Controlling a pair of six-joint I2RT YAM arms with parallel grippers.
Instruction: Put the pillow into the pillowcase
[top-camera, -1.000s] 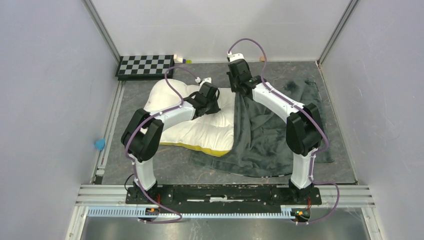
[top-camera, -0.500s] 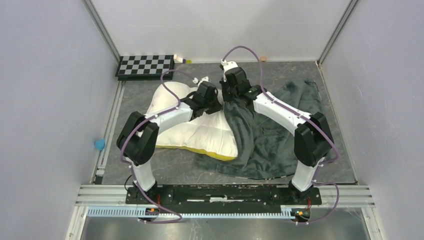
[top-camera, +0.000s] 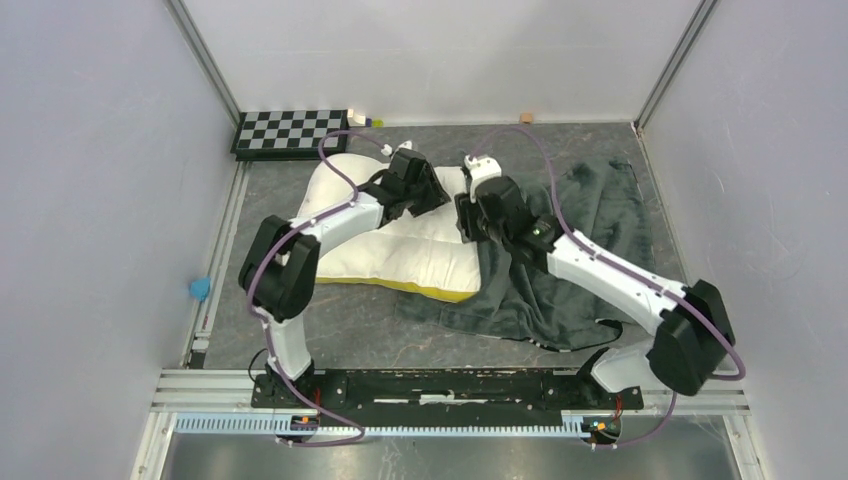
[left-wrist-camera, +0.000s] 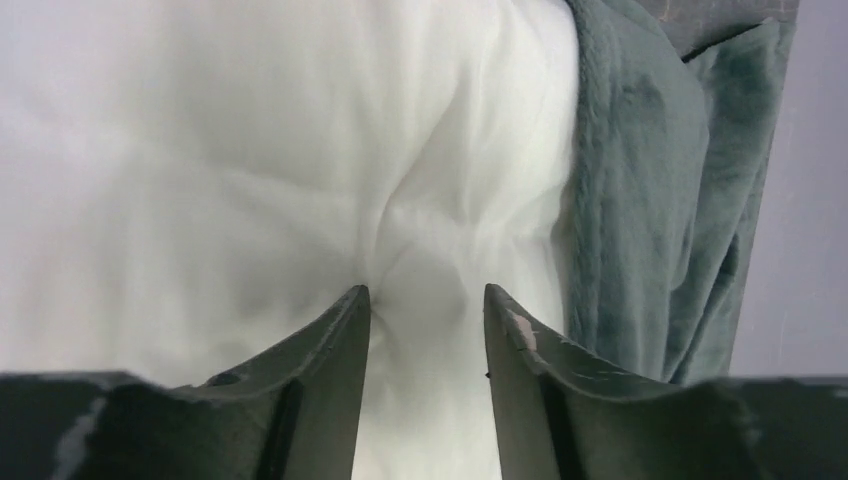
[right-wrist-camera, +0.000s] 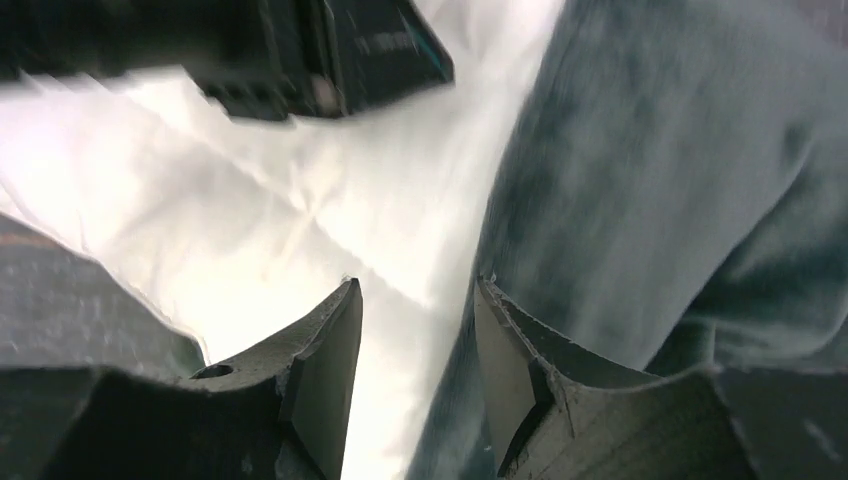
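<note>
Pillow, cream-white and quilted, lies flat on the grey table left of centre, with its yellow band along the near edge. None of it is inside the pillowcase, which is spread in loose folds to the pillow's right, dark grey-green plush face up. The pillowcase's left edge meets the pillow's right side, and a fold of it reaches toward the pillow's near right corner. The left arm stretches across the pillow, and the left claw sits low over the pillow's far right part. In the left wrist view, the left claw has its jaws parted by a moderate gap. White quilting puckers just ahead of the tips, but nothing is pinched between them. The plush edge runs down the right of that view. The right arm reaches in over the pillowcase, and the right claw is at the line where the plush meets the pillow. The right wrist view is blurred, but the right claw shows its jaws apart, straddling that line and holding nothing. A checkerboard lies at the far left corner of the table, right beside the pillow. A small blue thing sits at the table's left edge.
</note>
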